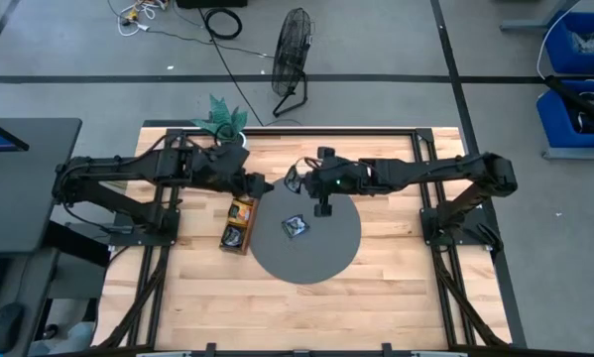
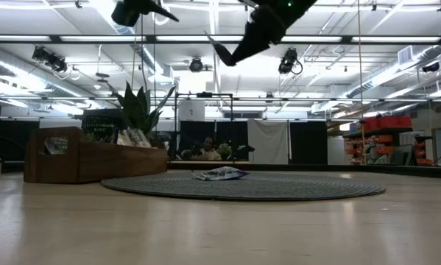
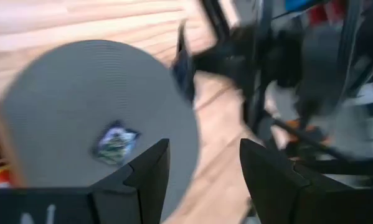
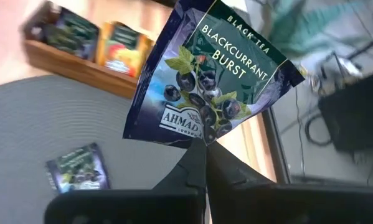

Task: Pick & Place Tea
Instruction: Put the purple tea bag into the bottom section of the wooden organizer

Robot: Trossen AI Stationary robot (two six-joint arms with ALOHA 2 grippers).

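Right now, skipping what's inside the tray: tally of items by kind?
Blackcurrant sachet in right pincer: 1
Dark sachet lying on mat: 1
Round grey mat: 1
Wooden tray: 1
Total: 4

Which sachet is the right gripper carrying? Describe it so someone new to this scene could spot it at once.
Start at the round grey mat in the middle of the wooden table. Above its back edge, the right gripper is pinched shut on a dark blue sachet printed "Blackcurrant Burst". It is the only one in the air: another sachet lies flat on the mat, and the rest stand in the wooden tray.
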